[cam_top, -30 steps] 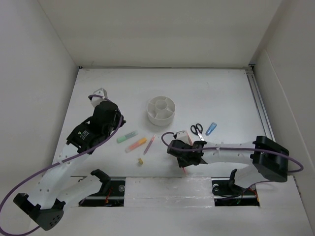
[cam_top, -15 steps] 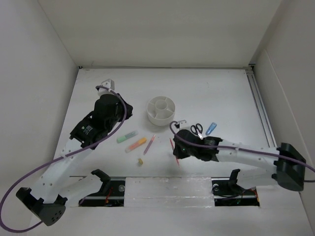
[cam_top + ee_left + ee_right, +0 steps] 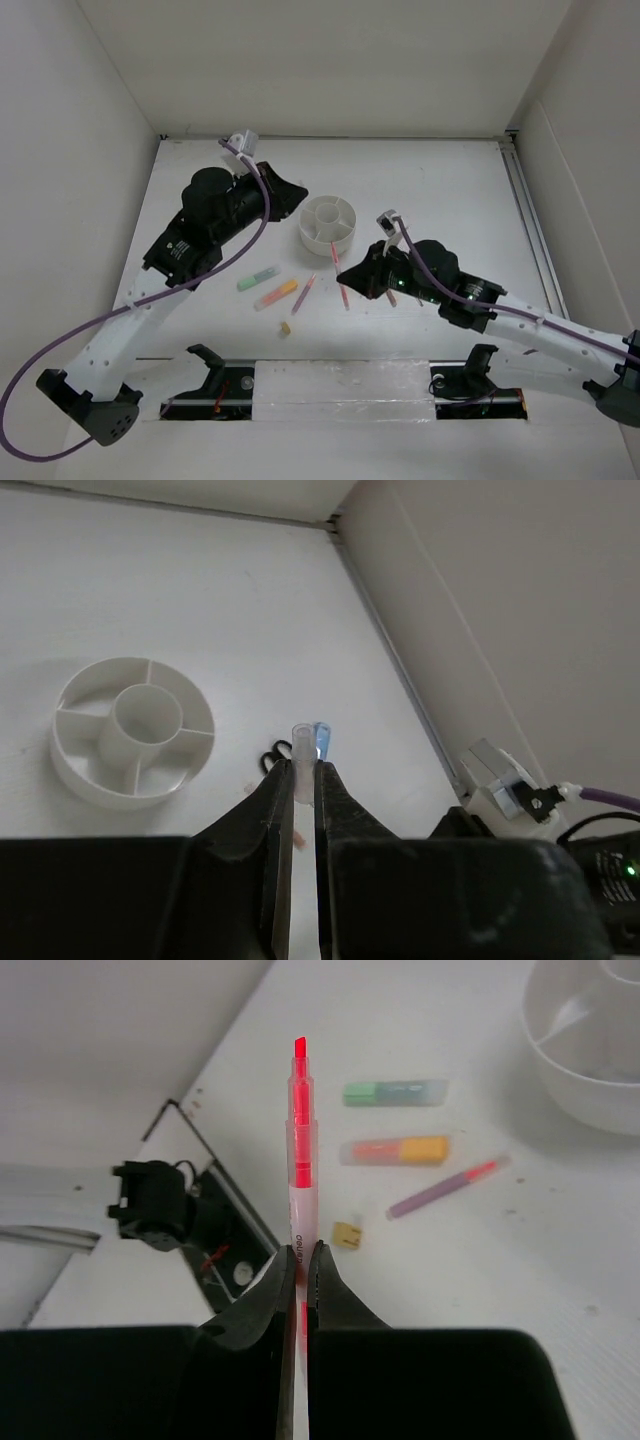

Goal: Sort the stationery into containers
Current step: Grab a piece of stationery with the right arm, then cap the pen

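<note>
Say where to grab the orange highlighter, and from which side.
Grip the orange highlighter at mid-barrel, straight down from above, fingers closing across its width. It lies flat and slanted, so turn the wrist to match. The green highlighter and pink pen lie either side, apart from it, likely leaving room for the fingers.

Soft, even light from above filled the white box. In the top view the table (image 3: 450,190) was washed nearly white, with only faint, diffuse shadows under the arms and beside the organizer (image 3: 327,222). In the wrist views the left gripper (image 3: 304,772) and right gripper (image 3: 299,1252) were dark, soft-edged silhouettes, out of focus. The pen (image 3: 299,1160) was sharp and vivid red, and the organizer behind it was blurred. The left wrist's wall looked dim and grey.
</note>
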